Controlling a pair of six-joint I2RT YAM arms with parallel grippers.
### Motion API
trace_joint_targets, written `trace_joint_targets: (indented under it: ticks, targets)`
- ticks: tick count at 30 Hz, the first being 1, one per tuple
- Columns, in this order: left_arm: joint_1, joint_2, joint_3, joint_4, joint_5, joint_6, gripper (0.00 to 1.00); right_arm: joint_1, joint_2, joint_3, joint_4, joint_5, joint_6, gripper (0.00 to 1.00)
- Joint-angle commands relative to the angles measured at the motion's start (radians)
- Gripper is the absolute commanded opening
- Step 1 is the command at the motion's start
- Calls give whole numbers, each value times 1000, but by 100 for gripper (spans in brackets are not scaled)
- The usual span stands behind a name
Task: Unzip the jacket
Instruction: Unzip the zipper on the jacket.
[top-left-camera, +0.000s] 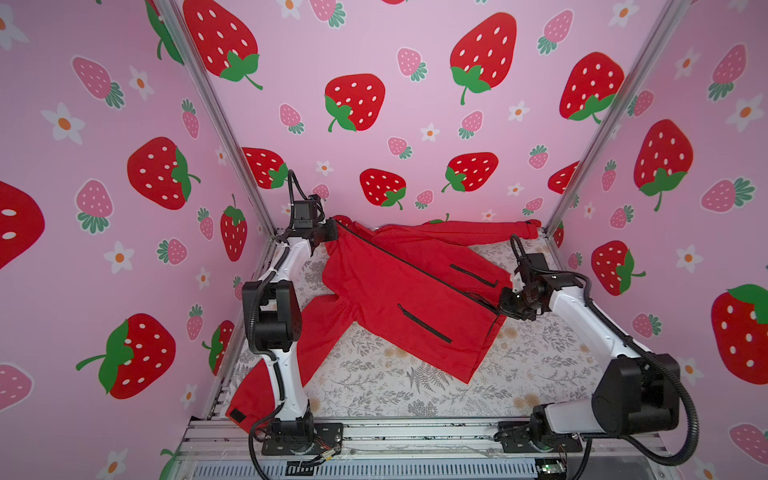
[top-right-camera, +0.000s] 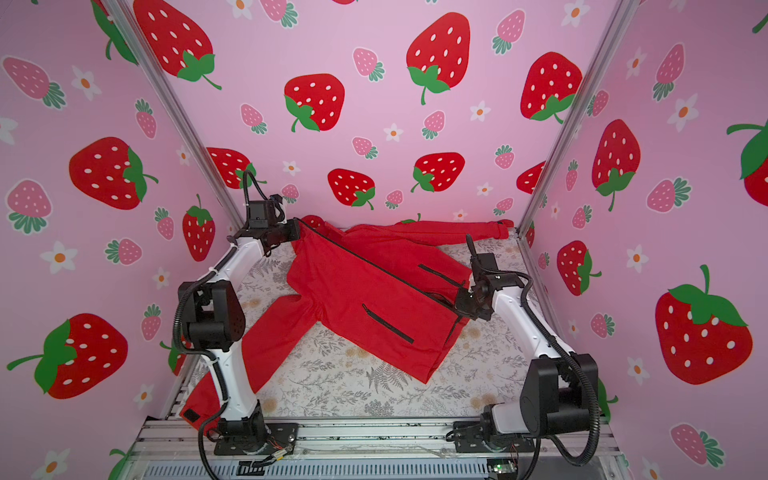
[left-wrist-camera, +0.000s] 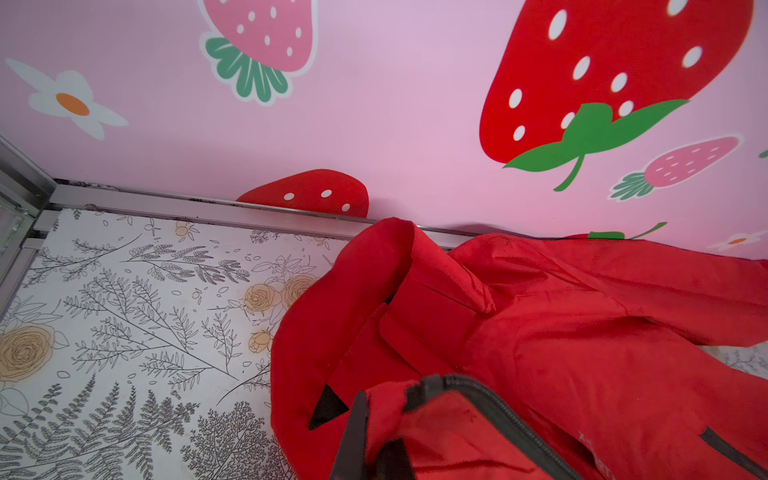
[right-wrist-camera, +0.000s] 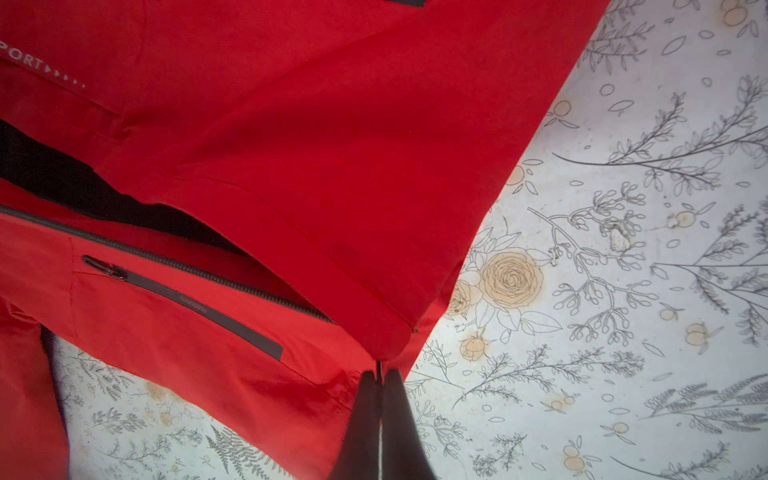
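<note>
Red jacket (top-left-camera: 395, 291) (top-right-camera: 357, 291) lying front-up on the floral table (top-left-camera: 395, 386), stretched between the two arms. Its long axis runs diagonally: the collar points to the far left corner and the hem to the right side. The black front zipper (top-left-camera: 415, 266) (top-right-camera: 374, 264) follows this axis. The left gripper (top-left-camera: 332, 232) (left-wrist-camera: 374, 449) is clenched on the collar edge at the zipper's top end, shown close up in the left wrist view beside the jacket (left-wrist-camera: 582, 332). The right gripper (top-left-camera: 500, 309) (top-right-camera: 459, 309) (right-wrist-camera: 379, 399) has its fingers pressed together on the hem at the foot of the zipper; whether the pull tab itself is pinched cannot be told. In the right wrist view the front panels of the jacket (right-wrist-camera: 291, 145) part near the hem, exposing dark lining (right-wrist-camera: 104, 199) beside the zipper teeth (right-wrist-camera: 187, 270). Two slanted pocket zippers (top-left-camera: 424, 324) flank the front. One sleeve (top-left-camera: 478, 228) lies along the back wall; the other sleeve (top-left-camera: 324, 332) trails to the near left, passing behind the left arm.
</note>
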Motion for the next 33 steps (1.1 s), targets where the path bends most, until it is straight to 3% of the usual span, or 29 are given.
trace_joint_targets:
  ticks: [1, 20, 28, 33]
  targets:
    - [32, 23, 69, 45, -66, -4, 0, -15, -6, -6, -91, 47, -25, 0]
    - [34, 26, 77, 40, -59, -4, 0, -32, -15, -18, -84, 24, -30, 0]
    - [35, 33, 84, 43, -34, 21, 0, -182, 53, -29, 80, -227, -2, 0]
    - [37, 32, 57, 70, 111, 89, 0, -268, 110, -46, 208, -377, 83, 0]
